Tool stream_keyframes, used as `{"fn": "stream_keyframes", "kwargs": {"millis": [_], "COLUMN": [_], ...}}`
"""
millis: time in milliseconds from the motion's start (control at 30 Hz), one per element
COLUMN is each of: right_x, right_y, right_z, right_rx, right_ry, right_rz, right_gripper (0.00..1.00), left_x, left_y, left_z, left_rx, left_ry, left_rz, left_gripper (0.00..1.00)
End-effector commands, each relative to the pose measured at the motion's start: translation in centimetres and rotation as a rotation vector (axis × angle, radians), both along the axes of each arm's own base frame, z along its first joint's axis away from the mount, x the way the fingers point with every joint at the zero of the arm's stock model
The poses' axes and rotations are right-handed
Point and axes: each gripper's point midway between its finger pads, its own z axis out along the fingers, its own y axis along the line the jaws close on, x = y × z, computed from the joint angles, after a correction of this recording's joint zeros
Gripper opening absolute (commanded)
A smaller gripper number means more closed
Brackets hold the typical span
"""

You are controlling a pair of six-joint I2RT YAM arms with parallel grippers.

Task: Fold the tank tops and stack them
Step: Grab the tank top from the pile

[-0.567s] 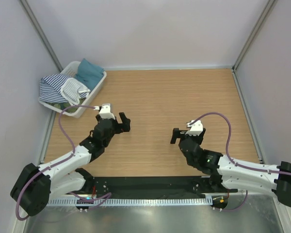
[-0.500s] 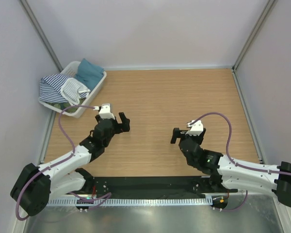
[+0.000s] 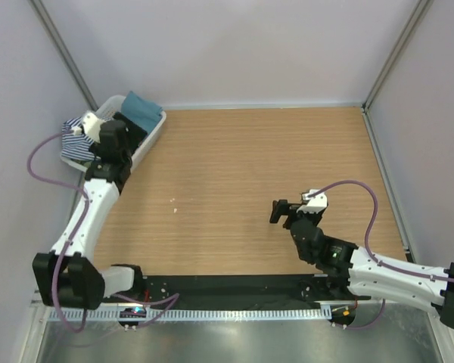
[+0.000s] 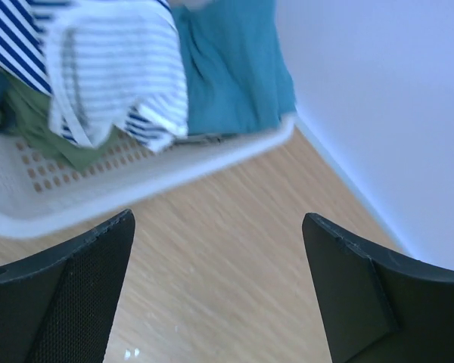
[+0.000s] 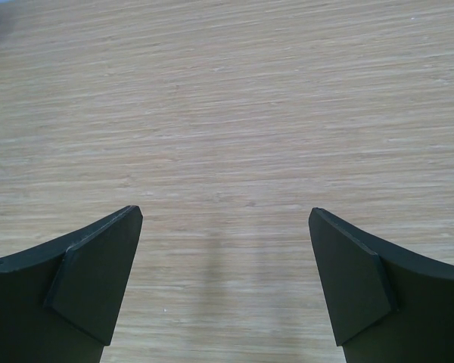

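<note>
A: Wood-grain table (image 3: 242, 151) with pale walls (image 3: 234, 53) round it. Where are the tank tops?

B: Both are in the white basket (image 4: 136, 181) at the far left corner. The thin-striped tank top (image 4: 113, 68) lies heaped on top. The broad-striped tank top (image 4: 11, 34) is beside it, with a teal cloth (image 4: 227, 68) and an olive cloth (image 4: 41, 132) in there too.

A: And the grippers?

B: The left gripper (image 4: 218, 227) hovers at the basket's table-side wall, fingers spread wide and holding nothing. The right gripper (image 5: 225, 215) is well apart over the wood, fingers just as wide, also empty.

A: So the step in hand is the first pick?

B: I'd judge so. Come down on the thin-striped one and pinch a strap or hem rather than the whole bundle. Lift straight up so it doesn't drag the teal cloth or tip the basket — then spread it flat on the wood for folding
</note>
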Motion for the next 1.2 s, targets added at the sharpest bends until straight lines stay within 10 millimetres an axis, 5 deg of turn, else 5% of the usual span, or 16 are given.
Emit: {"fn": "stream_keyframes", "kwargs": {"millis": [0,33,67,133,200,567,767,867,900,967,1100,1133,1167], "right_x": [0.2,0.2,0.2,0.2,0.1,0.2,0.2,0.3,0.3,0.3,0.4,0.4,0.4], "right_y": [-0.4,-0.4,-0.4,-0.4,-0.4,-0.5,-0.5,-0.4,-0.5,-0.5,-0.4,-0.4,-0.3], "right_z": [1.0,1.1,1.1,1.1,1.0,0.9,0.8,0.8,0.8,0.8,0.8,0.8,0.7], "right_rx": [0.082,0.086,0.086,0.086,0.089,0.089,0.084,0.082,0.077,0.075,0.072,0.072,0.071], "right_ry": [-0.037,-0.039,-0.039,-0.037,-0.035,-0.032,-0.030,-0.032,-0.031,-0.031,-0.031,-0.031,-0.030], "right_rz": [-0.043,-0.041,-0.043,-0.045,-0.045,-0.059,-0.060,-0.059,-0.062,-0.066,-0.064,-0.064,-0.064], "right_gripper": [1.00,1.00,1.00,1.00,1.00,1.00,1.00,1.00,1.00,1.00,1.00,1.00,1.00], "left_x": [1.4,1.6,2.6,3.8,5.6,11.6,12.9,13.7,13.8,13.6,11.6,10.8,10.0], "left_y": [3.9,5.8,6.5,8.5,9.3,12.2,12.6,12.2,12.1,12.1,12.6,12.5,12.2], "left_z": [-1.0,-1.0,1.2,-0.5,0.5,-7.6,-10.0,-11.6,-11.8,-11.6,-8.5,-9.7,-6.4], "left_rx": [-0.054,-0.034,-0.018,0.044,0.054,0.074,0.070,0.033,0.024,0.023,0.025,0.011,-0.025], "left_ry": [0.118,0.143,0.116,0.218,0.213,0.488,0.499,0.523,0.527,0.526,0.425,0.403,0.297], "left_rz": [0.131,0.163,0.171,0.221,0.223,0.196,0.189,0.156,0.146,0.149,0.228,0.239,0.264], "left_gripper": [0.92,0.91,0.90,0.88,0.85,0.78,0.61,0.42,0.24,0.00,0.00,0.00,0.00]}}
